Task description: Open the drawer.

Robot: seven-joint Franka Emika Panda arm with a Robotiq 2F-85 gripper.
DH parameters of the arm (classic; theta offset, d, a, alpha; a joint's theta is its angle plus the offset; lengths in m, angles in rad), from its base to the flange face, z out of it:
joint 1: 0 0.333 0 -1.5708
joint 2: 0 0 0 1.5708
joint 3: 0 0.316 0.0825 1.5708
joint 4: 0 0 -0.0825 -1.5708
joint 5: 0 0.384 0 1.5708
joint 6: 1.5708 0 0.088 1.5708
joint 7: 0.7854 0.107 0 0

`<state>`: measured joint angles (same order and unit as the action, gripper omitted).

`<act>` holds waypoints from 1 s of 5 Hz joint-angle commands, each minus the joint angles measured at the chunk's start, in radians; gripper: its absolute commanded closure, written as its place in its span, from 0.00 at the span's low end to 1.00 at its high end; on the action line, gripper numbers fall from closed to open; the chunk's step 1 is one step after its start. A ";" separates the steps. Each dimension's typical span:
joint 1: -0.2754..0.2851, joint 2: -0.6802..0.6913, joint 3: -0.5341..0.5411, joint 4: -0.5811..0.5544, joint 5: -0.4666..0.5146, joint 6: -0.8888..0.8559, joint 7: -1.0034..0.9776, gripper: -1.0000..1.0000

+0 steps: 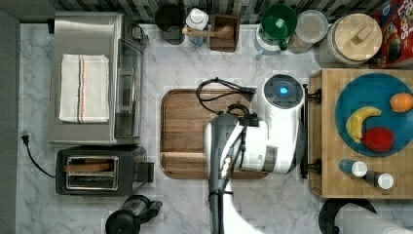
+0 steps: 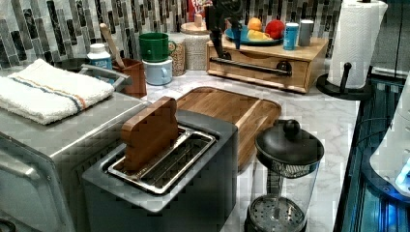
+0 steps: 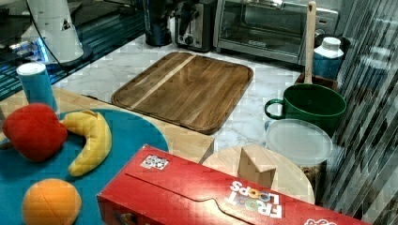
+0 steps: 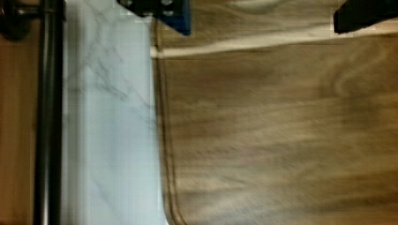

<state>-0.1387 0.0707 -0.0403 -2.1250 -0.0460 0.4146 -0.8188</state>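
The drawer (image 2: 261,71) is a light wood box with a long black bar handle (image 2: 251,66), and in the left view its front sits flush. In the top view the handle (image 1: 305,129) runs along the box's left side, right beside my white wrist (image 1: 280,126). My gripper (image 2: 226,44) hangs above the handle's left end in the left view. In the wrist view my gripper (image 4: 260,14) is open, its fingertips (image 4: 180,18) wide apart over the walnut tray (image 4: 281,131). The handle (image 4: 49,122) lies off to one side, outside the fingers, across a strip of marble.
A blue plate (image 1: 350,97) of fruit and two shakers (image 1: 359,168) rest on top of the drawer box. The walnut tray (image 1: 187,126) lies under my arm. A toaster oven (image 1: 87,78), toaster (image 1: 97,170), French press (image 1: 129,219), paper towel roll (image 2: 355,43) and mugs (image 1: 278,22) ring the counter.
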 commanded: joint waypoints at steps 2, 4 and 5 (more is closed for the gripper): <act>-0.088 -0.034 -0.031 -0.024 -0.095 0.163 -0.231 0.00; -0.120 0.008 -0.054 -0.064 -0.140 0.301 -0.339 0.00; -0.145 0.053 -0.058 -0.082 -0.138 0.407 -0.388 0.00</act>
<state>-0.2678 0.0831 -0.1014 -2.1816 -0.1660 0.8345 -1.1045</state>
